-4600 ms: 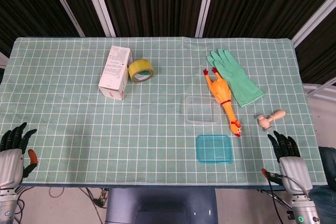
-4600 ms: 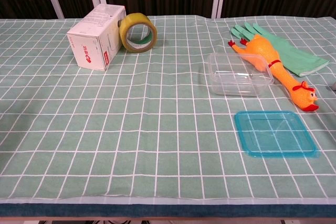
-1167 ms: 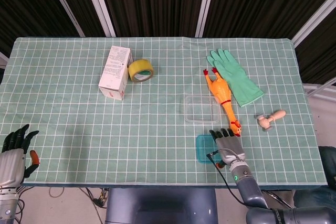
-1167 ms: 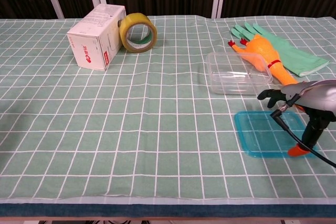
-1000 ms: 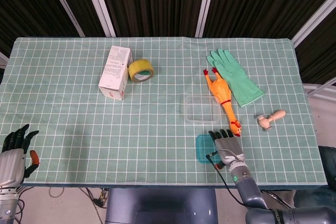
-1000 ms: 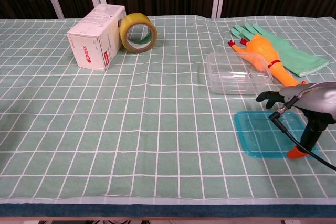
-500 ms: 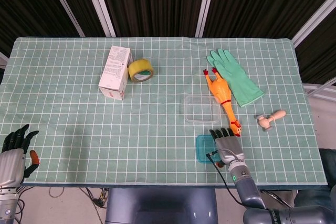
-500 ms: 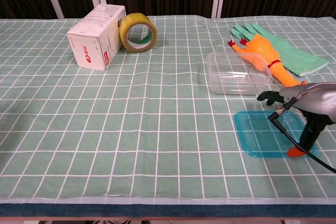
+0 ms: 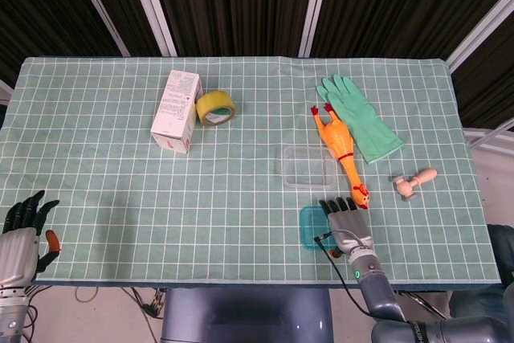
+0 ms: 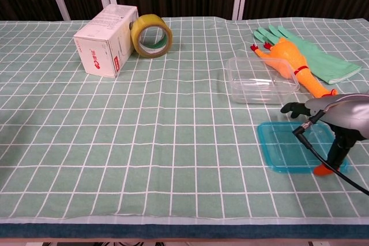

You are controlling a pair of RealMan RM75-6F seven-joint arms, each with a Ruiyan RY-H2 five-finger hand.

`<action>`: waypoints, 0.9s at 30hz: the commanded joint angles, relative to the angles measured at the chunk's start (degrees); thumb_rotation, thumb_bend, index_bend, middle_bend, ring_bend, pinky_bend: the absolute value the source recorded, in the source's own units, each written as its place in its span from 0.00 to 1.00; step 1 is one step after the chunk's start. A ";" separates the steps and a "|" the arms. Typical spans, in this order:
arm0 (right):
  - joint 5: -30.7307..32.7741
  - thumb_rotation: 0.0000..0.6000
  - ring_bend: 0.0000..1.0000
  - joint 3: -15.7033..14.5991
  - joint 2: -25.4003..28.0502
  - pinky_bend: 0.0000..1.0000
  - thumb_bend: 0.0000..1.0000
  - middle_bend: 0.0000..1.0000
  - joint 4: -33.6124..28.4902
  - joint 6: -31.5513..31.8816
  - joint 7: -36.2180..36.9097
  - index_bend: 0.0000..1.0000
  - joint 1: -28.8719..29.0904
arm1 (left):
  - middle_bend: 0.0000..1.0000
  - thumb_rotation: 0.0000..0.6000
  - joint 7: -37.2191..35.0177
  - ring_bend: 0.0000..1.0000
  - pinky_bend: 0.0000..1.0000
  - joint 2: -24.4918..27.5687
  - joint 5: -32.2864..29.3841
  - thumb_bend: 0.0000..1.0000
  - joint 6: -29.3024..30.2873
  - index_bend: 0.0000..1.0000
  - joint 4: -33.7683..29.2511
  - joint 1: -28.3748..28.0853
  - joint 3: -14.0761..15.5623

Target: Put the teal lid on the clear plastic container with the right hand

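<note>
- My right robot hand (image 9: pixel 347 222) sits palm down over the teal lid (image 9: pixel 310 228), covering the right part of it in the head view; about the lid's left half shows there.
- In the chest view the same right robot hand (image 10: pixel 337 113) hovers above the lid (image 10: pixel 285 145), fingers (image 10: pixel 291 108) stretched forward and apart, the orange-tipped thumb pointing down to the lid's near right edge.
- I see nothing gripped in it; whether the thumb tip actually touches the lid I cannot tell.
- The teal lid lies flat on the desk (image 9: pixel 241 190), near the front edge, just in front of the clear plastic container (image 9: pixel 307 167).
- The container stands open and upright, apart from the lid; in the chest view (image 10: pixel 259 80) a strip of cloth shows between the two.
- A rubber chicken (image 9: pixel 340 153) lies right beside the container on its right, head toward me, close to my fingertips.
- A green glove (image 9: pixel 358 116) lies behind and right of the chicken, with a small wooden piece (image 9: pixel 414 180) further right.
- Far back on the left stand a white box (image 9: pixel 176 110) and a roll of yellow tape (image 9: pixel 215 107), touching or nearly so.
- My left robot hand (image 9: pixel 20 234) is held above the desk's front left corner, fingers spread, holding nothing.
</note>
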 commanded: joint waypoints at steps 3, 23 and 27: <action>-0.03 1.00 0.00 0.02 -0.52 0.00 0.20 0.13 0.58 -0.18 0.06 0.00 -0.05 | 0.00 1.00 0.07 0.00 0.00 0.02 0.00 0.74 -0.02 0.18 -0.01 -0.01 0.02; 1.10 1.00 0.00 0.37 -0.89 0.00 0.20 0.13 1.17 -0.48 -0.37 0.00 -0.02 | 0.00 1.00 0.32 0.00 0.00 -0.05 0.01 0.74 0.08 0.18 0.04 -0.02 0.02; 1.39 1.00 0.00 0.40 -1.10 0.00 0.20 0.13 1.42 -0.76 -0.45 0.00 0.08 | 0.00 1.00 0.31 0.00 0.00 -0.06 0.00 0.74 0.06 0.18 0.04 -0.01 0.03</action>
